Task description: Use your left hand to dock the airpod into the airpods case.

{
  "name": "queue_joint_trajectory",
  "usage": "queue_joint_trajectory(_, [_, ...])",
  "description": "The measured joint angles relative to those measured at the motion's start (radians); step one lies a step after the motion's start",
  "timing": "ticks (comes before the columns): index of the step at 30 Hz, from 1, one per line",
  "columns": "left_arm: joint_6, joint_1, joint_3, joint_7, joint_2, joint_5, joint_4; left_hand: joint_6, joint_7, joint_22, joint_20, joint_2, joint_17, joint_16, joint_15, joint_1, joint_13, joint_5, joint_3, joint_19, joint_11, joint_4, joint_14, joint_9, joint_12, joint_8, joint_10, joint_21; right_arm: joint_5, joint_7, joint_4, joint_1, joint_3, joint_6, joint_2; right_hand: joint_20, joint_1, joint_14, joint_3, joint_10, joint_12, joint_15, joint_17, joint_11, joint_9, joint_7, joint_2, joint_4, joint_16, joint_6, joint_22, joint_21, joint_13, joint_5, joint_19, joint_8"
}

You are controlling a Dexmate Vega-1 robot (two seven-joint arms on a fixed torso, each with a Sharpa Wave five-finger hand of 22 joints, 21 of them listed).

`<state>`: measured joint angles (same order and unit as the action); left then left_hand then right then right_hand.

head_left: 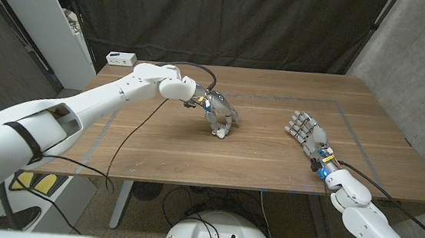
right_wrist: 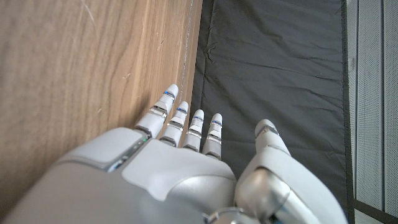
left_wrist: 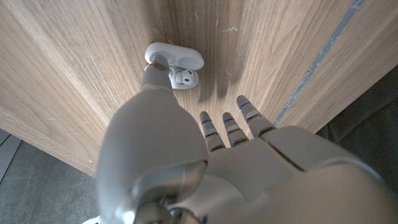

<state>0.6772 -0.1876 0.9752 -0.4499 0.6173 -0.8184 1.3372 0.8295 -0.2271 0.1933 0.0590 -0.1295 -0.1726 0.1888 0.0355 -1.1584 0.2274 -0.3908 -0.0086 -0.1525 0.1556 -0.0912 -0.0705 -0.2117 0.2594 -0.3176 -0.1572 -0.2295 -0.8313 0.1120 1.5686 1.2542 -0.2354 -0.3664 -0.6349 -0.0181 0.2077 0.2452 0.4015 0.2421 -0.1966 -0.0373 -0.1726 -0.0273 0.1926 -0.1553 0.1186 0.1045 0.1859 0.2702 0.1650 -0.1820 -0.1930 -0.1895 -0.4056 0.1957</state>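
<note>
1. I am reaching my left hand point(head_left: 219, 118) down over the airpods case point(left_wrist: 175, 64), which is lying open near the middle of the wooden surface point(head_left: 271, 159). From the left wrist view, one fingertip is touching the case at its edge while the other fingers point(left_wrist: 226, 127) are hanging spread and apart from it.
2. I am judging the docking as nearly finished: a small white rounded piece, likely the airpod point(left_wrist: 181, 77), is sitting in the case. I cannot tell whether it is fully seated, nor whether my hand is pinching it or only pressing on the case.
3. What I am still expecting to do is push it home, if needed, and lift away.
4. The case is looking smooth, glossy, white and round-cornered; the surface is brown, matte, straight-grained wood with faint scratches.
5. I am keeping my right hand point(head_left: 308, 133) idle, fingers extended side by side, holding nothing, well apart from the case.
</note>
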Motion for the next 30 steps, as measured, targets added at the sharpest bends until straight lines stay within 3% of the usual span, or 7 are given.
queue_joint_trajectory(10, [-0.004, 0.001, 0.003, 0.0, -0.005, 0.013, -0.005, 0.017, -0.017, 0.0, 0.003, -0.004, 0.0, 0.0, 0.0, -0.001, 0.0, 0.008, -0.004, -0.006, 0.005, 0.004, -0.014, 0.0, 0.008, -0.004, -0.024, 0.0, -0.005, 0.007, -0.005, 0.001, 0.004, 0.0, -0.002, 0.0, 0.0, 0.0, 0.0, 0.0, 0.0, 0.0, 0.0, 0.0, 0.0, 0.0, 0.0, 0.0, 0.0, 0.0, 0.0, 0.0, 0.0, 0.0, 0.0, 0.0])
queue_joint_trajectory(13, [-0.008, 0.0, 0.004, -0.002, -0.004, 0.015, -0.002, -0.001, 0.001, 0.003, 0.004, -0.004, 0.0, 0.0, 0.0, -0.001, 0.0, 0.008, -0.012, -0.007, 0.005, 0.004, -0.021, 0.0, 0.008, -0.003, -0.024, 0.0, -0.007, 0.009, -0.006, -0.001, 0.005, 0.002, -0.003, 0.0, 0.0, 0.0, 0.0, 0.0, 0.0, 0.0, 0.0, 0.0, 0.0, 0.0, 0.0, 0.0, 0.0, 0.0, 0.0, 0.0, 0.0, 0.0, 0.0, 0.0])
queue_joint_trajectory(16, [-0.018, -0.002, 0.002, -0.007, 0.001, 0.016, 0.01, -0.059, 0.01, 0.005, 0.004, -0.017, -0.002, 0.0, 0.0, 0.012, 0.0, 0.008, -0.021, -0.007, -0.003, 0.01, -0.021, -0.014, 0.003, 0.044, -0.016, -0.004, -0.008, 0.012, -0.008, -0.003, 0.005, 0.007, -0.004, 0.0, 0.0, 0.0, 0.0, 0.0, 0.0, 0.0, 0.0, 0.0, 0.0, 0.0, 0.0, 0.0, 0.0, 0.0, 0.0, 0.0, 0.0, 0.0, 0.0, 0.0])
queue_joint_trajectory(20, [-0.038, -0.006, -0.006, -0.023, 0.012, 0.017, 0.034, -0.11, 0.008, 0.005, 0.004, -0.018, -0.002, 0.0, 0.0, 0.013, 0.0, 0.008, -0.025, -0.007, -0.008, 0.014, -0.021, -0.003, 0.003, 0.076, -0.011, -0.004, -0.011, 0.016, -0.011, -0.009, 0.005, 0.015, -0.007, 0.0, 0.0, 0.0, 0.004, 0.0, 0.0, 0.0, 0.0, 0.0, 0.0, 0.0, 0.0, 0.004, 0.0, 0.0, 0.0, 0.0, 0.0, 0.0, 0.0, 0.0])
queue_joint_trajectory(30, [-0.079, -0.016, -0.035, -0.065, 0.042, 0.023, 0.1, -0.19, 0.007, 0.005, 0.004, -0.033, -0.007, 0.0, 0.004, -0.001, 0.0, 0.008, -0.016, -0.007, -0.026, 0.023, -0.016, 0.003, -0.005, 0.116, 0.007, -0.004, -0.014, 0.029, -0.026, -0.039, -0.005, 0.04, -0.007, 0.0, 0.0, 0.0, 0.004, 0.0, 0.0, 0.0, 0.0, 0.0, 0.0, 0.0, 0.0, 0.004, 0.0, 0.0, 0.0, 0.0, 0.0, 0.0, 0.0, 0.0])
